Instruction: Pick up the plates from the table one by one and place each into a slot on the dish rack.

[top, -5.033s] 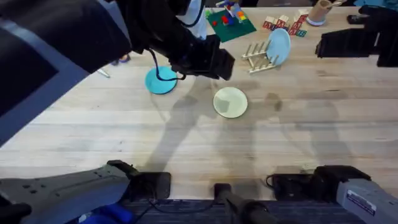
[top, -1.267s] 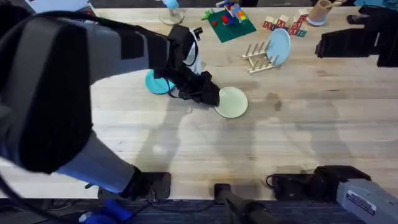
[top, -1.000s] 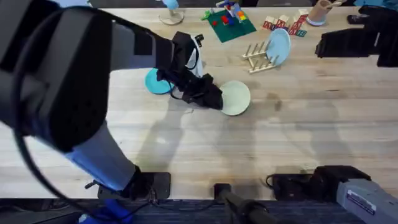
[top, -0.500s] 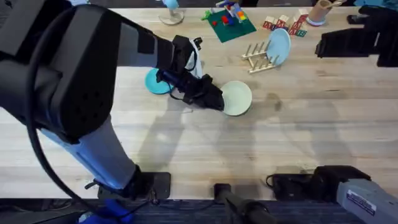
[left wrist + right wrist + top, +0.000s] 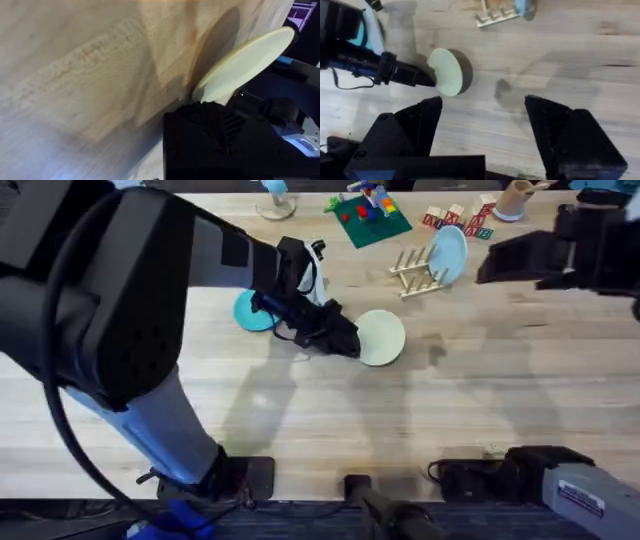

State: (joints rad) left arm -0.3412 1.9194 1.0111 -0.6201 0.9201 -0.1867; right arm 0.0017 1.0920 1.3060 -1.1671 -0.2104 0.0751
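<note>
Cream plate [image 5: 383, 337] at black left gripper [image 5: 345, 340]. Teal plate [image 5: 252, 312] behind its arm. Pale blue plate [image 5: 449, 254] in light-wood rack [image 5: 415, 272]. Table [image 5: 450, 400] pale, grained planks. Right gripper [image 5: 482, 122] black. Beyond the rack, green baseplate [image 5: 371, 222], perhaps red bricks.

Three plates counted: one cream plate [image 5: 381, 337], two blue plates [image 5: 252, 312] [image 5: 449, 254]. One dish rack [image 5: 414, 273] counted.

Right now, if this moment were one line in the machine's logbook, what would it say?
left gripper: shut on yellow plate's edge, plate tilting off table | right gripper: jaws open, empty | dish rack: holds one blue plate | teal plate: flat on table
</note>
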